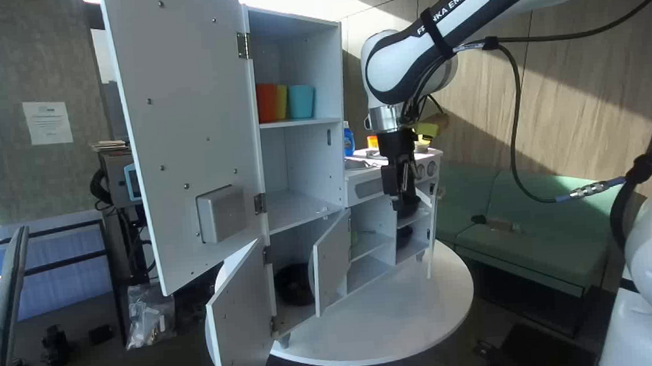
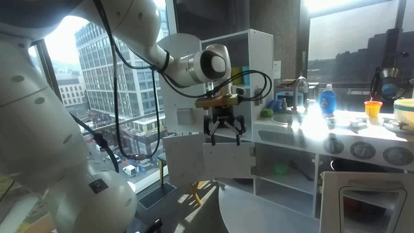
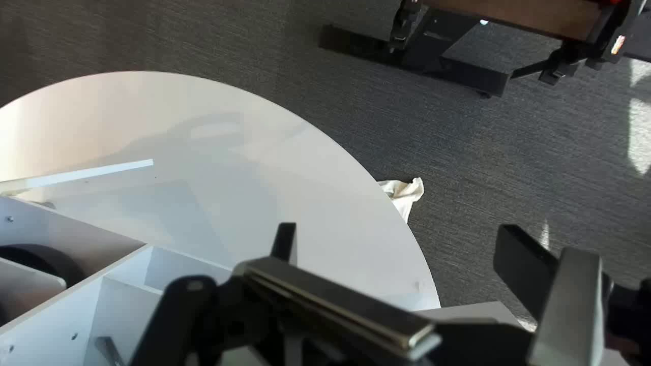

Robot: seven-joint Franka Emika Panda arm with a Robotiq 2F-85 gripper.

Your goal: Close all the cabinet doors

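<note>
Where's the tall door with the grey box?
In an exterior view, the tall door stands open on the left, hinged just left of the orange cup and above a shorter open door.

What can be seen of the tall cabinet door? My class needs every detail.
The tall cabinet door is a flat white panel, greyish in shade, like painted board, with a curved top. Small screw heads dot the face shown, and a squarish grey box-like fitting stands out low on it. Two visible metal hinges join one long edge to the upper part of the cabinet. The door stands upright, swung wide open. Its outer face is hidden, and the fingers do not touch it.
</note>
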